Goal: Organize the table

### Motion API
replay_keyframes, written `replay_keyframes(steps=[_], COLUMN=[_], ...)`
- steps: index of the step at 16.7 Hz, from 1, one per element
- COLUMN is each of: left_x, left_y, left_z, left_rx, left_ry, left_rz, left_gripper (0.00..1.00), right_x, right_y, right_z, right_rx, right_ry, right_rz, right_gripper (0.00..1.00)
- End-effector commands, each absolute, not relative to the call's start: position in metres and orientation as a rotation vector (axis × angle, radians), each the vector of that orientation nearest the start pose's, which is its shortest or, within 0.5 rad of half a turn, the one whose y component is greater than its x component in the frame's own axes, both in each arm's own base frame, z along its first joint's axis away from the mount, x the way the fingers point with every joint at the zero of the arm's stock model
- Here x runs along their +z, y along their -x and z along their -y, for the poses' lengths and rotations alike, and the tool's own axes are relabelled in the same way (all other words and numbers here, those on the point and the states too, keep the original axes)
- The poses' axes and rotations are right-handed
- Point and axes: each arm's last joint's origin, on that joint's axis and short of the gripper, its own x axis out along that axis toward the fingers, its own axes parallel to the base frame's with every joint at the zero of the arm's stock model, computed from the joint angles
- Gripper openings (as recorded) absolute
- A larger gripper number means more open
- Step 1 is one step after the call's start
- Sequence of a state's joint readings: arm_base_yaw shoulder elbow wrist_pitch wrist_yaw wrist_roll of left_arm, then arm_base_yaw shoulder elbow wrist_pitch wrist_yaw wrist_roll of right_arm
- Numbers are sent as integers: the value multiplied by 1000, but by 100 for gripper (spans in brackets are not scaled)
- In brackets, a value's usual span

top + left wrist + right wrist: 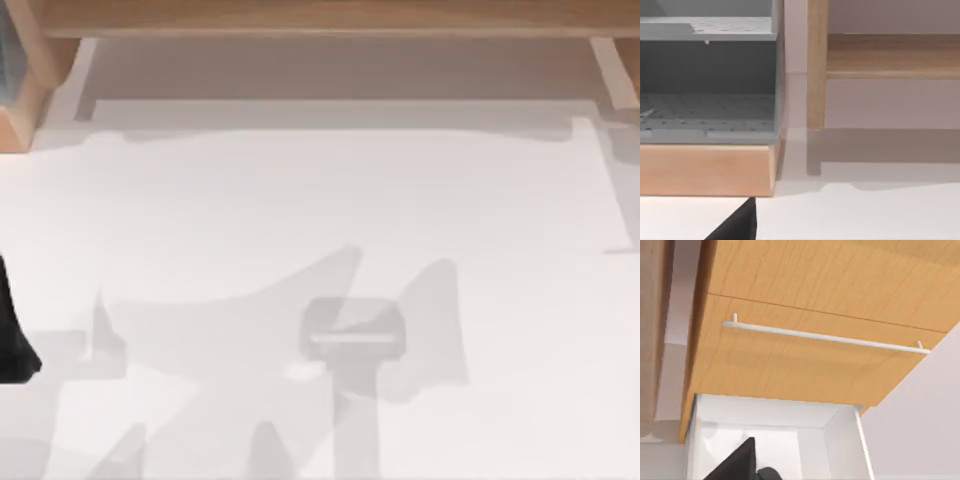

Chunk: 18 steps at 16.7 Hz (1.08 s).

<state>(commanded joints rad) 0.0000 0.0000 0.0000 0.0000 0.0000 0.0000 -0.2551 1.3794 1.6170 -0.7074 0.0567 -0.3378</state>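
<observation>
1. Looking down from the top view, the table (330,200) is a plain white flat surface filling most of the picture, with a light wooden frame (330,18) running along its far edge and a wooden corner piece (22,100) at the far left. Grey shadows lie across the near half of the white surface. A black part of the left arm (12,340) shows at the left edge, near the front; whether the jaws on either arm are open or closed cannot be told.

2. Seen from the left wrist view, a grey perforated rack (707,80) with two levels sits on a light wooden base (707,170). Just beside it stands an upright wooden post (817,65), with a wooden rail (892,55) running off from it. The white table surface (865,215) lies in front, and a black part of the left gripper (737,225) shows at the edge.

3. Seen from the right wrist view, a wooden drawer front (810,365) carries a long white bar handle (825,337). The white inside of the open drawer (770,425) shows next to it. A black part of the right gripper (737,462) shows at the edge.
</observation>
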Motion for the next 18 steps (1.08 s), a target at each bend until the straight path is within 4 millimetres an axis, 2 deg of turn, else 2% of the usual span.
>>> replay_keyframes(steps=[2,4,6,9,11,14,16,18], left_x=[160,160,160,160,160,160,160,160], left_y=[-106,-106,-106,-106,-106,-106,-106,-106], left_z=[1,1,1,1,1,1,1,1], left_rx=[0,0,0,0,0,0,0,0], left_ry=[0,0,0,0,0,0,0,0], left_rz=[0,0,0,0,0,0,0,0], left_gripper=[100,100,100,100,100,100,100,100], right_x=[431,412,374,300,252,192,171,161], right_y=[-321,-361,-399,-444,-462,-475,-479,-480], right_z=[87,105,125,154,168,181,184,186], right_rx=[-176,-122,-49,74,154,258,296,313], right_ry=[330,354,359,340,320,289,280,277], right_rz=[-613,-733,-886,-1109,-1233,-1378,-1426,-1448], right_gripper=[100,100,100,100,100,100,100,100])
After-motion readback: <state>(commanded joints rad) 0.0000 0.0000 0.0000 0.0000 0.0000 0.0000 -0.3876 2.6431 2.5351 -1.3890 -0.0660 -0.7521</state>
